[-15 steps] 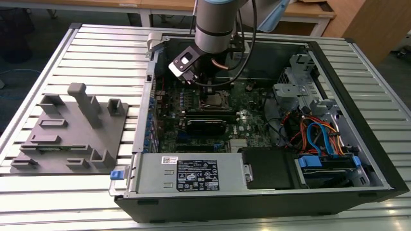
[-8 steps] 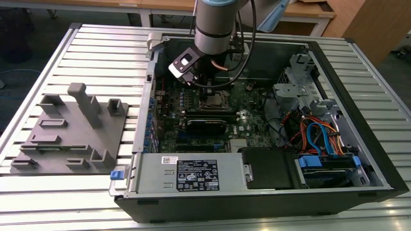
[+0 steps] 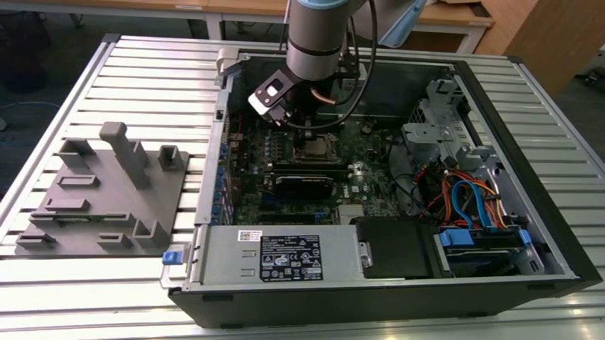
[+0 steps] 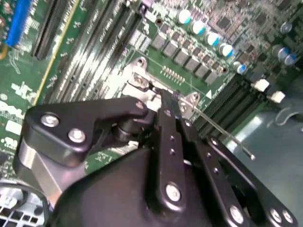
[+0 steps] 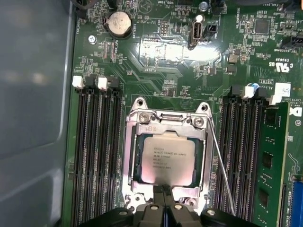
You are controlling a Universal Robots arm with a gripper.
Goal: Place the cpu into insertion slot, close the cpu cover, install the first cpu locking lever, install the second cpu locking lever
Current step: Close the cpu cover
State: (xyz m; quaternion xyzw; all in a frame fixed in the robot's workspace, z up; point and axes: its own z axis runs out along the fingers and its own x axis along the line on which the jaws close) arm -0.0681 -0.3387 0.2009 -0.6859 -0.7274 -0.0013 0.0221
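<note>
The cpu [image 5: 168, 158], a square chip with a dull silver-tan top, lies flat in the insertion slot [image 5: 129, 163] on the green board. The cpu cover [image 5: 165, 127], a silver frame plate, lies down around the chip. A thin wire locking lever [image 5: 221, 175] runs along one side of the socket, and its free end [image 4: 250, 155] stands out over the memory slots. My gripper [image 5: 164, 195] is shut with nothing between its black fingers, its tips at the cover's edge [image 4: 168, 98]. In the exterior view my gripper [image 3: 307, 136] hangs over the socket inside the open computer case.
Long black memory slots [image 5: 94, 161] flank the socket on both sides [image 5: 241, 156]. A coin battery [image 5: 118, 23] sits on the board, and the grey case wall [image 5: 33, 94] is close by. A grey parts fixture [image 3: 104, 198] lies at the exterior view's left. The power supply [image 3: 274, 256] and cabled drive cage [image 3: 472, 198] take up part of the case.
</note>
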